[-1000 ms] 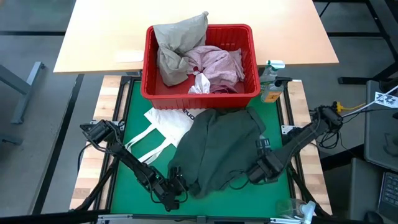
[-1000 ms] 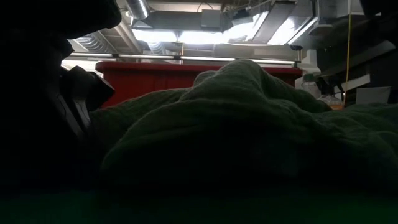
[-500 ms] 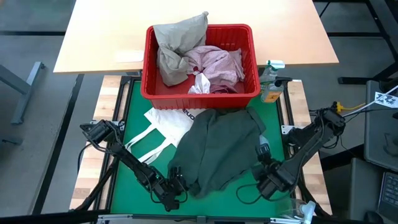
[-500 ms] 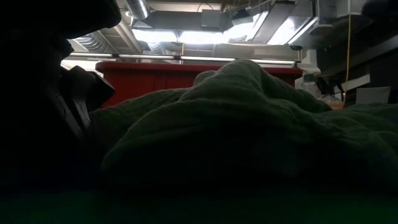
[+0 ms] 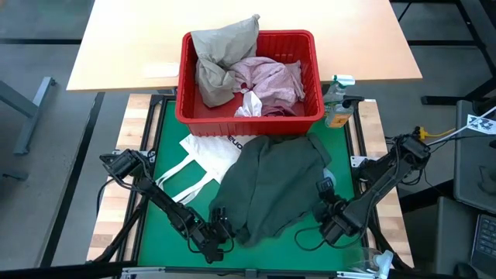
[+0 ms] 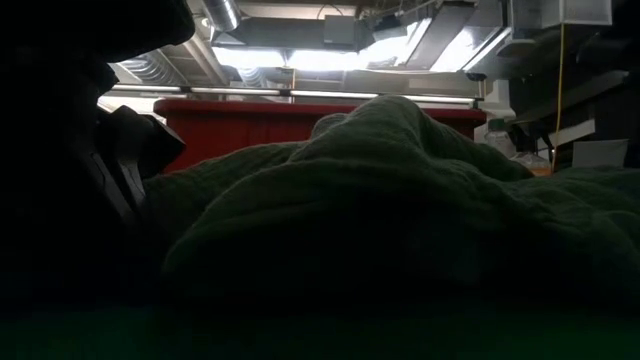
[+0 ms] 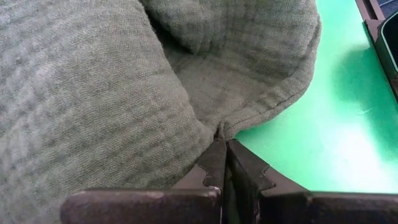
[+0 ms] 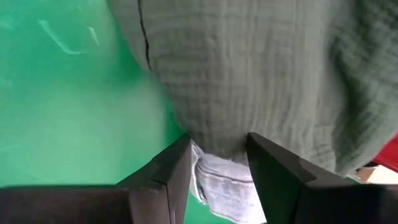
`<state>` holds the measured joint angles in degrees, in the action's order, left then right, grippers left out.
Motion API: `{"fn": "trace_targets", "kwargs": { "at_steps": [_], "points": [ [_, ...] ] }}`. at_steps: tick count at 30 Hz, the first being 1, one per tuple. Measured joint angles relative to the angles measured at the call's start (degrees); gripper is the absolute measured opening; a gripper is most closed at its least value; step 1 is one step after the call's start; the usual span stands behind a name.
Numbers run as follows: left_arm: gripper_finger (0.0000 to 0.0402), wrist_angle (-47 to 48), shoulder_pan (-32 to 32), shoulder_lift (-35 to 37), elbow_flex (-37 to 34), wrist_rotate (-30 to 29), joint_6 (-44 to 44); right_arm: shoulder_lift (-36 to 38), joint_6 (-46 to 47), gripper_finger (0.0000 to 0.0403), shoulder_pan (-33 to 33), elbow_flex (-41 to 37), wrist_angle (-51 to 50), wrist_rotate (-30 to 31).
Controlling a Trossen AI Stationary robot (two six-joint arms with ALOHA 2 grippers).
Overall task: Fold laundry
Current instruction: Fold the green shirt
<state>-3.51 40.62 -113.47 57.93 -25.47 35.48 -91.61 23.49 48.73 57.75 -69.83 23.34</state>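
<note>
Left tool (image 7: 222, 163): clamped on hem of dark grey-green garment (image 5: 275, 186).
Right tool (image 8: 217, 163): parted around right edge, light blue cloth (image 8: 227, 183) between.
Progress: unfolded; rest heaped in basket (image 5: 248, 116).

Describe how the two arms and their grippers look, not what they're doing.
Both arms are dark, slim and jointed, with thin black cables looping beside them. The left gripper has two dark flat fingers with stepped, notched inner edges. The right gripper has two dark, squared, blocky fingers. No markings are readable.
</note>
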Motion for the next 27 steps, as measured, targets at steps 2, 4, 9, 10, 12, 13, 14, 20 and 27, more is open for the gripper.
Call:
{"fn": "trace_targets", "kwargs": {
  "at_steps": [2, 4, 9, 10, 12, 13, 14, 20, 27],
  "points": [
    [0.0006, 0.0, 0.0, 0.0, 0.0, 0.0, 0.0, 0.0, 0.0, 0.0156, 0.0, -0.6, 1.5, -0.9],
    [0.0006, 0.0, 0.0, 0.0, 0.0, 0.0, 0.0, 0.0, 0.0, 0.0151, 0.0, -1.1, 3.5, -1.4],
    [0.0006, 0.0, 0.0, 0.0, 0.0, 0.0, 0.3, 0.0, 0.0, 0.0099, 0.0, -1.3, 6.3, -1.4],
    [0.0006, -0.1, 0.0, 0.0, 0.0, 0.0, 0.4, 0.0, 0.0, 0.0082, 0.0, -1.3, 6.4, -1.4],
    [0.0006, -0.1, 0.1, 0.2, 0.0, 0.1, 0.8, 0.0, 0.3, 0.0046, 0.0, -1.3, 6.3, -1.4],
    [0.0006, 0.0, 0.1, 0.4, 0.0, 0.3, 1.3, 0.0, 0.5, 0.0026, 0.0, -1.3, 6.3, -1.4],
    [0.0006, 0.1, 0.2, 0.7, 0.0, 0.6, 1.5, 0.0, 0.9, 0.0014, 0.0, -1.3, 6.3, -1.4],
    [0.0006, 0.5, 0.2, 3.0, -0.1, 0.9, 1.7, 0.0, 3.7, 0.0022, -0.5, -1.0, 5.4, -1.0],
    [0.0006, 0.9, 0.3, 8.3, -0.1, 5.6, 1.9, 0.1, 4.0, 0.001, -0.4, 5.8, -3.2, -5.4]
  ]
}}
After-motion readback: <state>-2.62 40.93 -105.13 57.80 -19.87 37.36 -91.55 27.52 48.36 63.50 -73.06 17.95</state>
